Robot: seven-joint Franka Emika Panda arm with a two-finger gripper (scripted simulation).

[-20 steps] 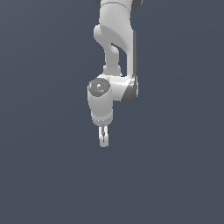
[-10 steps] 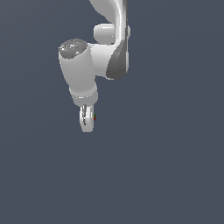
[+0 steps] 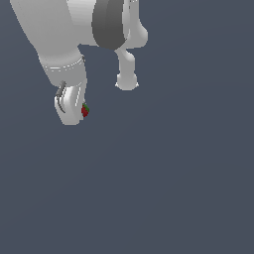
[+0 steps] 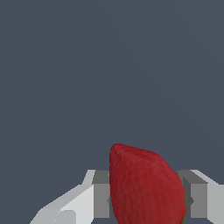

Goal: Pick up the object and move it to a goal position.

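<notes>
Strawberry (image 4: 146, 188) sits between the two fingers of the tool (image 4: 146, 201), clamped: in wrist view a grey pad shows on each side of it, both pressed up to the fruit. Long axis runs roughly along the fingers, away from the wrist cam; the narrow rounded tip pts outward past the pads, broad end back toward the palm. It leans a bit to one side rather than dead centre w/ the fingers.

Looks: deep red, dull finely pitted skin, plump cone shape. In wrist view a thin sliver of yellow-green at the lower edge next to one pad. In exterior view the fruit (image 3: 85, 110) is v. small vs the white tool (image 3: 72, 106), just a red speck w/ a green bit on its upper end, peeking out on the tool's side toward the exterior view's right, near the fingertips.

Tool hangs below the white arm (image 3: 64, 34), pointing down. Background behind strawberry is plain dark grey-blue; can't tell how far the fruit is from any surface.
</notes>
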